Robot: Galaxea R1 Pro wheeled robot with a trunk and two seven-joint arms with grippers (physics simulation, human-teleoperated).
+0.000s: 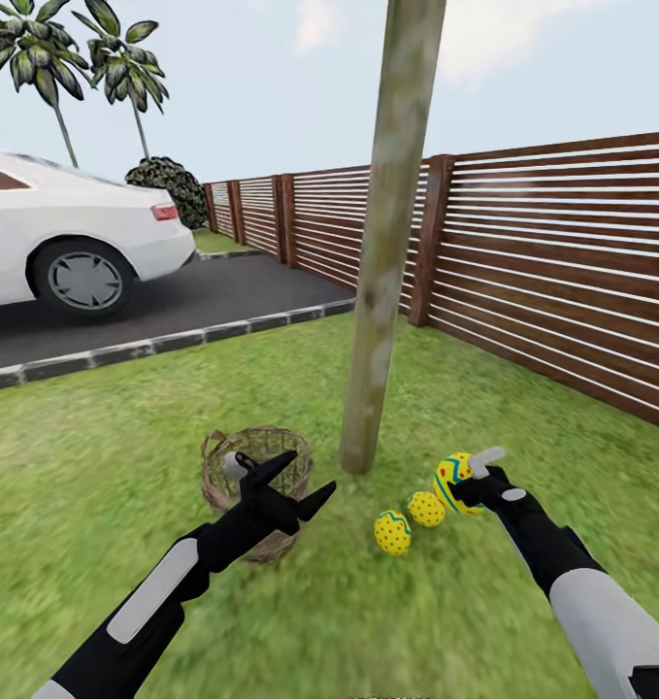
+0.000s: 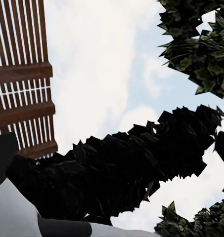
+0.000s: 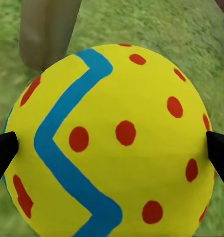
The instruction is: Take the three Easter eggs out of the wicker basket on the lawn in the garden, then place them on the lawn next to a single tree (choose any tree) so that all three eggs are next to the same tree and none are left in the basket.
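Observation:
Two yellow Easter eggs (image 1: 392,532) (image 1: 426,508) with red dots lie on the lawn (image 1: 96,456) just right of the tree (image 1: 382,282) trunk's foot. The third egg (image 1: 454,480), yellow with a blue zigzag, is held by my right gripper (image 1: 473,482), low beside those two; in the right wrist view this egg (image 3: 112,143) sits between the dark fingertips (image 3: 3,150) with the trunk (image 3: 45,29) behind it. The wicker basket (image 1: 256,476) stands left of the trunk. My left gripper (image 1: 295,485) hangs open over the basket's near rim, its fingers spread and holding nothing.
A brown slat fence (image 1: 552,262) runs behind the tree to the right. An asphalt driveway (image 1: 145,311) with a grey kerb and a white car (image 1: 67,233) lies at back left. Palms (image 1: 38,58) rise beyond the car. The left wrist view looks up at sky and dark foliage (image 2: 121,173).

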